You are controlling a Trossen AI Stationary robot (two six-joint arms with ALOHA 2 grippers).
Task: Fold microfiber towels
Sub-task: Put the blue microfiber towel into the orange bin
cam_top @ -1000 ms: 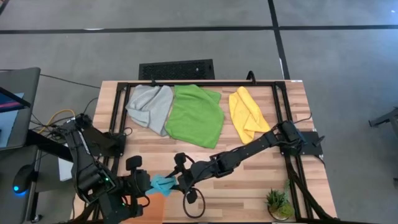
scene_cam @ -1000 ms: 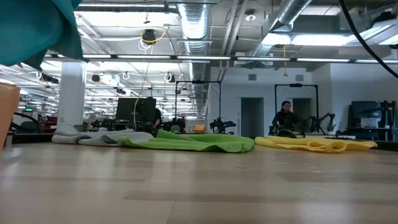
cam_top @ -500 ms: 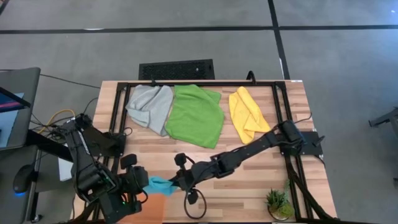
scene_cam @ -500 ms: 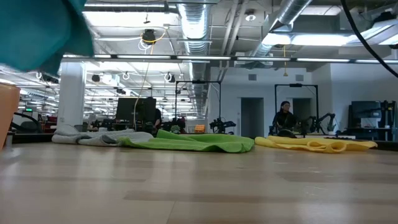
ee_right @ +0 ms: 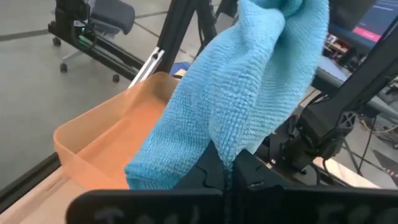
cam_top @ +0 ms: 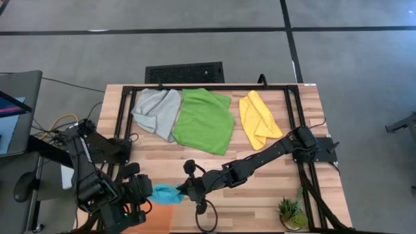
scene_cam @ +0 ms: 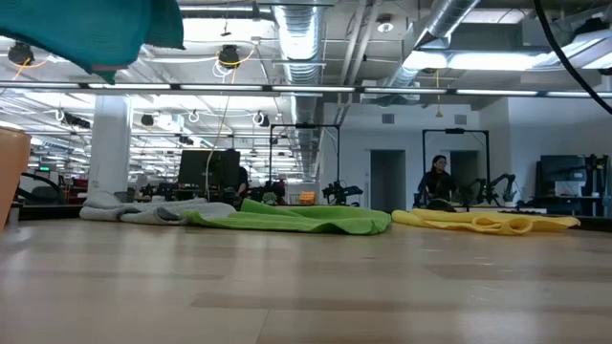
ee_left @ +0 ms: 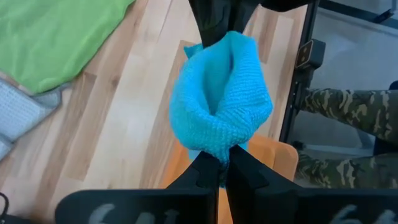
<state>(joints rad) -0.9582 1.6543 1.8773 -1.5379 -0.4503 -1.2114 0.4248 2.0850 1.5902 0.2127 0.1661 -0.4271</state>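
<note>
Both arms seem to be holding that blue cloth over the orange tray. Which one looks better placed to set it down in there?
Probably the left. Both the left gripper and right gripper are shut on the teal towel, held above the orange tray. The left arm sits right beside the tray, while the right arm is stretched far across the table.

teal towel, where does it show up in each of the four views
High view: teal towel near the table's front edge, held between the left pincer and the right pincer.
Low view: top left corner, off the table.
Left wrist view: centre.
Right wrist view: centre.
Shared landmark: the orange tray beneath it.
</note>
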